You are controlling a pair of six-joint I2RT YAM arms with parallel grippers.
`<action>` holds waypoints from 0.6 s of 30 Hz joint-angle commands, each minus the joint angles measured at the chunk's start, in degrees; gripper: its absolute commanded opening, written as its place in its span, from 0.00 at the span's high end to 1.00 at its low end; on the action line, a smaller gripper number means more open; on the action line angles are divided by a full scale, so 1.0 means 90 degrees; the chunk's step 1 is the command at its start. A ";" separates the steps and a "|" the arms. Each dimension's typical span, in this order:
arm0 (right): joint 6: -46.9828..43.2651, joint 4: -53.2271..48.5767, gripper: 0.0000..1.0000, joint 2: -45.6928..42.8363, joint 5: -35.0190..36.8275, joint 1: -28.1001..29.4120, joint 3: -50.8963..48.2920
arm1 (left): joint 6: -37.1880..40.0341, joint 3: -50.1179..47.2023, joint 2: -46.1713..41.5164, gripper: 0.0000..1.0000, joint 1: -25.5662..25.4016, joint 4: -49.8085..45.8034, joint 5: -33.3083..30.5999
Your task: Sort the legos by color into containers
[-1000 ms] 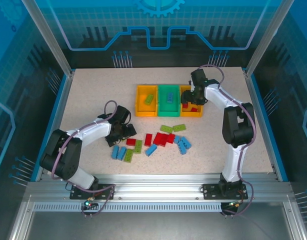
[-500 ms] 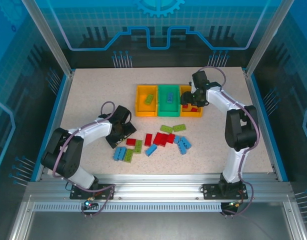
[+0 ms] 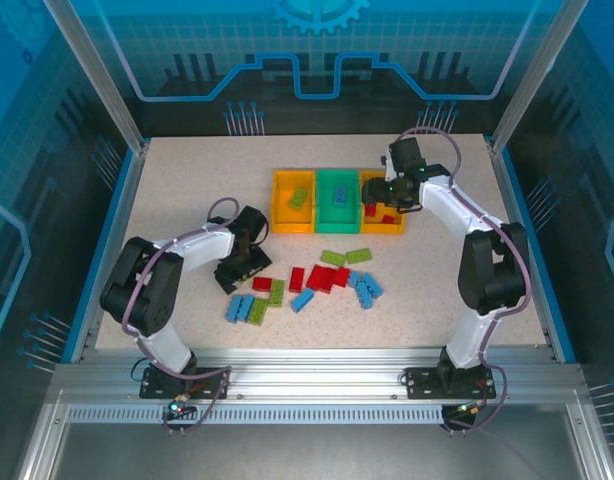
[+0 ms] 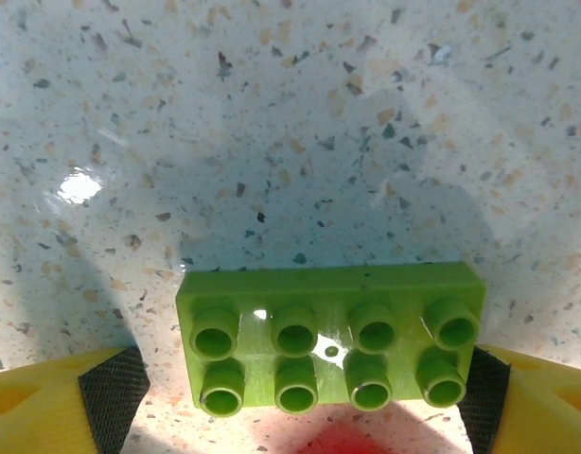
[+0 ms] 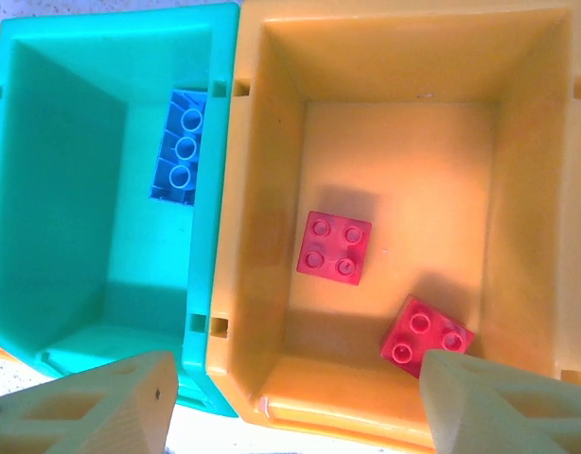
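Legos [image 3: 322,278] mostly loose on the speckled table [image 3: 187,180], strewn in red, blue and lime green just on the near side of the row of bins [image 3: 330,218]. Three joined side by side: yellow bin [image 3: 285,218] at the left end, green bin [image 5: 73,189] in the middle, orange bin [image 5: 404,170] at the right end. Right arm [image 3: 449,205] stretched in from the right of the bins, left arm [image 3: 192,250] bent low to the near left of them. Right gripper [image 5: 295,416] above the near wall of the orange bin, fingers spread wide, nothing between them. Left gripper [image 4: 300,392] down at the table, near-left of the yellow bin, spread around a lime green brick [image 4: 328,340] lying studs up: right pad [image 4: 480,397] against one short end, left pad [image 4: 111,397] a sliver short of the other. Inside the bins: one green brick [image 3: 299,198] in the yellow bin, one blue brick [image 5: 180,147] near the middle of the green bin's floor, two square red bricks [image 5: 334,248] apart on the orange bin's floor, one by the left wall, the other [image 5: 426,333] toward the near right corner.
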 commanded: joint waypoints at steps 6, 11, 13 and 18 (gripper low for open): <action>-0.0019 -0.0101 0.30 -0.0304 0.0004 0.0032 -0.0332 | 0.0420 -0.0050 0.0510 0.23 0.0194 0.1025 -0.0027; -0.0009 -0.0155 0.30 -0.0461 0.0069 0.0062 -0.0617 | 0.0556 -0.0042 0.0507 0.27 0.0198 0.1170 -0.0119; -0.0009 -0.0157 0.30 -0.0557 0.0112 0.0066 -0.0735 | 0.0602 -0.0042 0.0446 0.29 0.0197 0.1220 -0.0187; 0.0000 -0.0216 0.30 -0.0779 0.0207 0.0073 -0.0976 | 0.0839 0.0087 0.0203 0.31 0.0196 0.1188 -0.0375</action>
